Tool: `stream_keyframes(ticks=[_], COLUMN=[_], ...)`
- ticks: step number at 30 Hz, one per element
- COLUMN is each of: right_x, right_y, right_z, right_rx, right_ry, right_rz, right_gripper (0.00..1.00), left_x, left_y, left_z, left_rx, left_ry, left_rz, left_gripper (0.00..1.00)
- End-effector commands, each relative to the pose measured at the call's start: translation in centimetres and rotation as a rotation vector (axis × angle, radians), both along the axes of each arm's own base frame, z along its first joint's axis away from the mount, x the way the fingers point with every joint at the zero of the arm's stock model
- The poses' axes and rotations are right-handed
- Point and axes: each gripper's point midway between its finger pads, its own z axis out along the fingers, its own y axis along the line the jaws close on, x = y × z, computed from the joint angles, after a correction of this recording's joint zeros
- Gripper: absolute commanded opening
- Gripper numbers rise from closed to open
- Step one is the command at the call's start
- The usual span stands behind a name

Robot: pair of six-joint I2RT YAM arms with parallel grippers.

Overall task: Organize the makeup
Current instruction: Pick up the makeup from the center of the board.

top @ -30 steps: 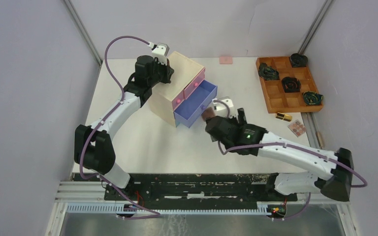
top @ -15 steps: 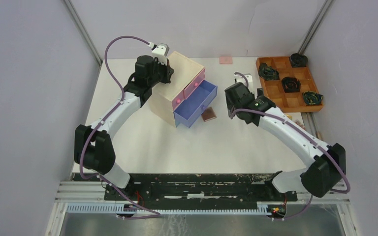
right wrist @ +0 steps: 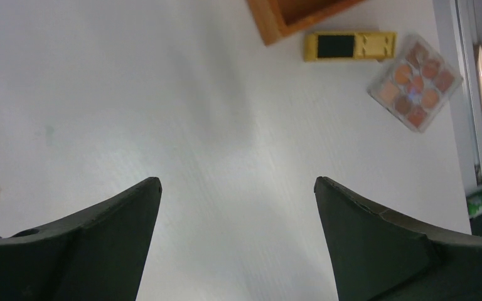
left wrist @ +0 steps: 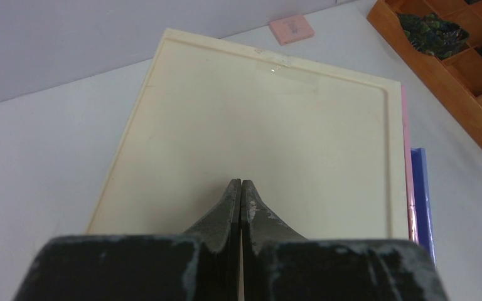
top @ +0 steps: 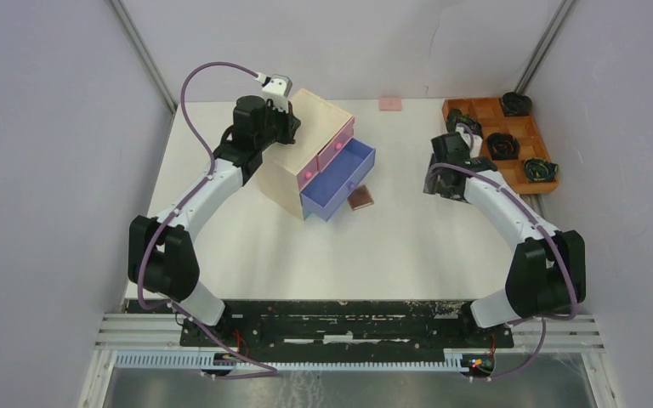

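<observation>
Left fingers (left wrist: 241, 194), pressed together, sit over the pale wooden chest (left wrist: 270, 138), maybe steadying it. Right fingers (right wrist: 135, 204) gape empty near the flat gold tube (right wrist: 349, 46).

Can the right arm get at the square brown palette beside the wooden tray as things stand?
Probably yes. The right gripper is open and empty over bare table, and the palette lies flat and uncovered ahead of it. The gold tube and the tray corner sit close but apart from it.
</observation>
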Motion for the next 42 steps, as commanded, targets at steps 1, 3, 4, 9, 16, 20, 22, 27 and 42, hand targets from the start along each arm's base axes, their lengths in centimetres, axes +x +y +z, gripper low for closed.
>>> stream_keyframes(ticks=[1,3,4,9,16,20,22,27,42], right_x=[-2.8,-3.8,-4.2,-6.4,-8.1,-8.8,-9.2,-9.6,-6.5], right_y=[-4.0,-5.2,-6.0,-8.8,-11.9,-13.8,-14.8,-17.2,-20.1], right_z=[-2.9,-4.1,-4.6,-6.1,-6.8,-7.2,-7.4,-7.5,-9.8], right_rx=[0.110,0.131,0.131,0.090,0.115,0.152,0.174,0.221,0.321], right_ry=[0.022,0.039,0.051,0.101,0.050,0.039,0.042,0.023,0.058], right_rz=[-0.233,-0.304,-0.340,-0.481,-0.638,-0.732,-0.780,-0.863,-0.911], right_gripper=[1.00,1.00,1.00,1.00,1.00,1.00,1.00,1.00,1.00], left_x=[-6.3,-6.3,-6.3,-6.2,-6.3,-6.5,-6.6,-6.4,-6.4], left_y=[2.3,2.4,2.4,2.2,2.3,2.5,2.5,2.3,2.2], left_z=[-13.7,-13.8,-13.8,-14.1,-14.7,-15.0,-15.2,-15.2,-15.6], left_rx=[0.186,0.191,0.193,0.189,0.192,0.200,0.202,0.195,0.200], left_ry=[0.470,0.470,0.471,0.481,0.494,0.500,0.506,0.507,0.518], left_rz=[-0.020,-0.017,-0.017,-0.025,-0.021,-0.015,-0.017,-0.023,-0.028], left_gripper=[0.03,0.03,0.03,0.03,0.03,0.03,0.03,0.03,0.03])
